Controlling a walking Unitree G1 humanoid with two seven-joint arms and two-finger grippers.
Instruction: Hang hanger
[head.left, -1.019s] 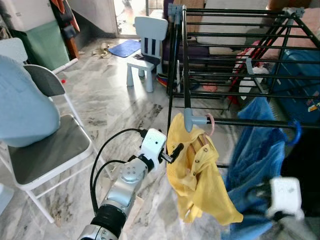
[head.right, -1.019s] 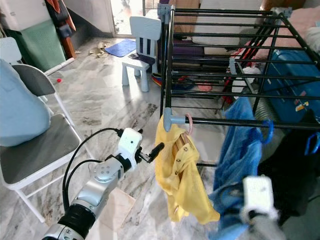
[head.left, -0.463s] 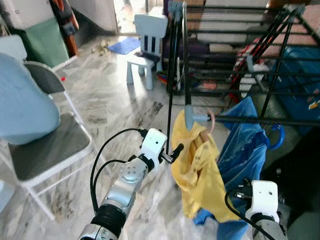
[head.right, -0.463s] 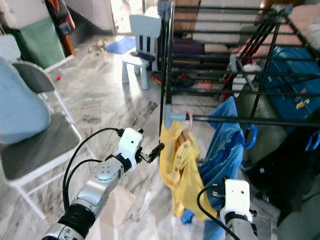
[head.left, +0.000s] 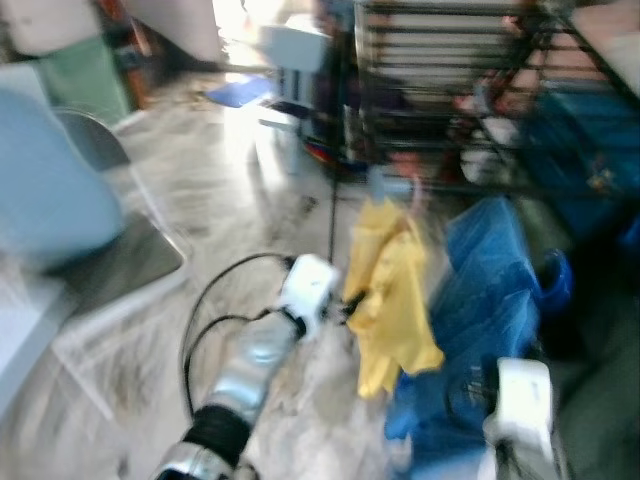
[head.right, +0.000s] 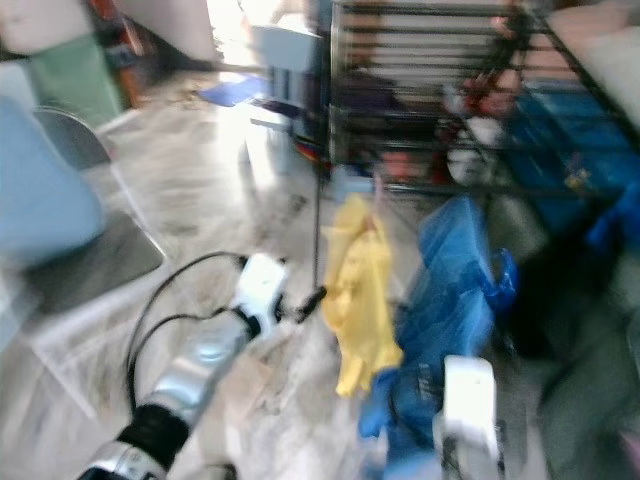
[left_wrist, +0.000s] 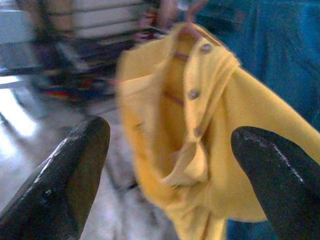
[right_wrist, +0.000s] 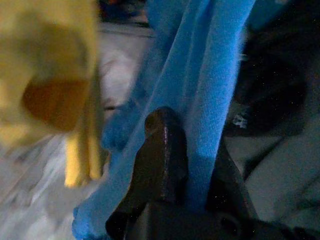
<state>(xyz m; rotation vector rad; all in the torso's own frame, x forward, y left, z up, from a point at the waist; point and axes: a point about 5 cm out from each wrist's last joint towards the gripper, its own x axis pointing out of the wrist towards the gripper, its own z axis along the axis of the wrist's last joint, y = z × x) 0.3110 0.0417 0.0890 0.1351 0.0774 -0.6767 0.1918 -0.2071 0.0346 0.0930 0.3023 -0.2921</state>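
On the near rail of the drying rack (head.left: 470, 60) I can see the yellow shirt (head.left: 395, 290) hanging from its hanger (head.left: 412, 195), whose pinkish hook seems to sit over the bar beside a grey corner joint, though the head views are badly smeared and I cannot confirm how well the hook is seated; a blue garment (head.left: 480, 300) is off the rack, just beside the shirt on the robot's right. My left gripper (left_wrist: 170, 160) has its two black fingers spread wide, with the shirt's buttoned front and collar framed between them but not touched; from the head views that gripper sits just beside the shirt's left edge. My right gripper (right_wrist: 172, 170) is low down, and its wrist view shows a fold of the blue garment lying between the two fingers, which look pressed onto it; I take that as a pinch on the cloth.

I judge the hanging itself to be as good as done for the yellow shirt, and the step in hand to be moving the blue garment away from the rack with my right gripper; next I would want a steady picture, then confirm the hook is fully over the rail; after that the right gripper calls for care, keeping hold of the blue cloth now that it is off the rack.
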